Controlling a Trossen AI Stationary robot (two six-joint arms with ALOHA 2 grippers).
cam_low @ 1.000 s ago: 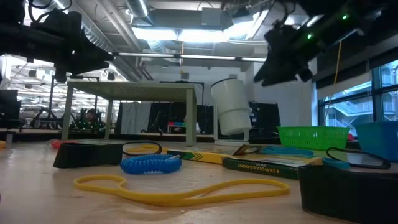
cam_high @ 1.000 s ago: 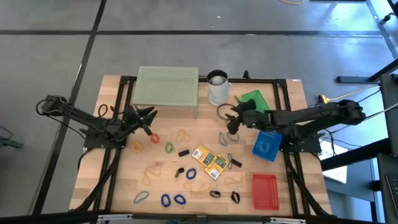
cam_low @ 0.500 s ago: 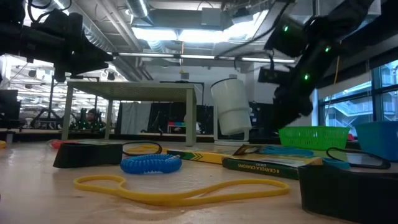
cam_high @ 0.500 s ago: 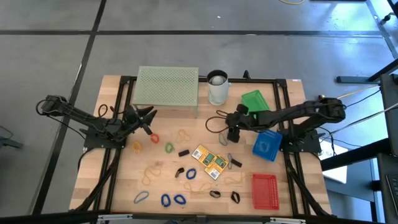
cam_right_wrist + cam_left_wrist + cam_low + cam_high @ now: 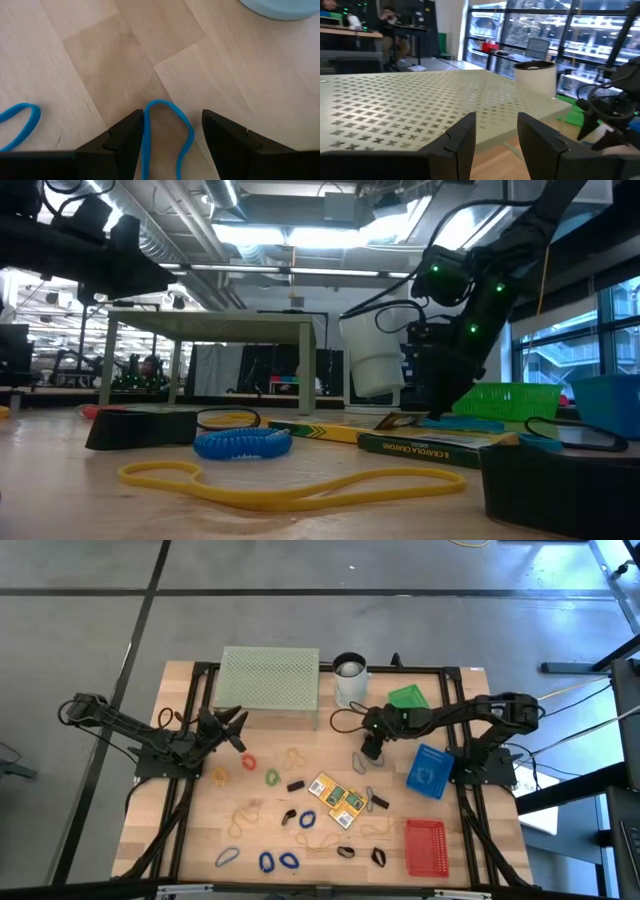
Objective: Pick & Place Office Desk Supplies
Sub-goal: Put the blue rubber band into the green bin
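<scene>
Table (image 5: 190, 840): supplies scattered over the near-centre; far-left corner bare.

Right gripper (image 5: 372, 750) reaches in low over the wood just beside the white cup (image 5: 350, 680), fingers (image 5: 125, 137) spread, straddling a blue rubber band (image 5: 167, 130) lying flat; not clamped.

Left gripper (image 5: 237, 732) hovers at the mesh stand (image 5: 268, 680) corner, fingers (image 5: 462, 137) apart, empty.

Crayon packs (image 5: 338, 800) mid-table. Green tray (image 5: 410, 700), blue tray (image 5: 430, 772), red tray (image 5: 424, 846) on the right; no contents seen.

Bright ceiling lights (image 5: 290, 235) glare across the low view; its foreground blurs, arms in silhouette.
</scene>
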